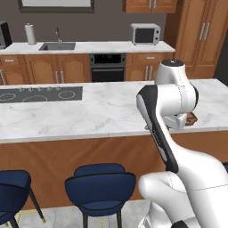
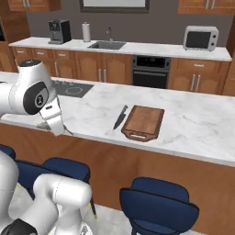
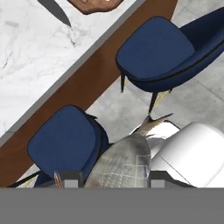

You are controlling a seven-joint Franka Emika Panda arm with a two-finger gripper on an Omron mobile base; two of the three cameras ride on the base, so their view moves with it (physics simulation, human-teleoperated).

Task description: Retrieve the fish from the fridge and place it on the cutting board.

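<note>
The silvery-grey fish (image 3: 127,159) lies between my fingertips (image 3: 72,178) in the hand view, its pointed tail (image 3: 155,120) reaching away from the hand. My gripper (image 3: 114,179) is shut on it, held above the blue stools just off the island's near edge. The reddish-brown cutting board (image 2: 143,121) rests on the marble island (image 2: 193,124), well to the right of the hand in the right base view. One end of the board (image 3: 94,4) shows at the top of the hand view, and a corner (image 1: 192,118) peeks from behind the arm. The fridge is out of view.
A slim black knife (image 2: 120,116) lies just left of the board. Blue stools (image 3: 153,54) (image 3: 65,142) stand below the hand along the island's wooden front (image 2: 137,160). A cooktop (image 1: 40,94) is set in the island's left. The sink (image 2: 106,44) and microwave (image 2: 200,38) are on the far counter.
</note>
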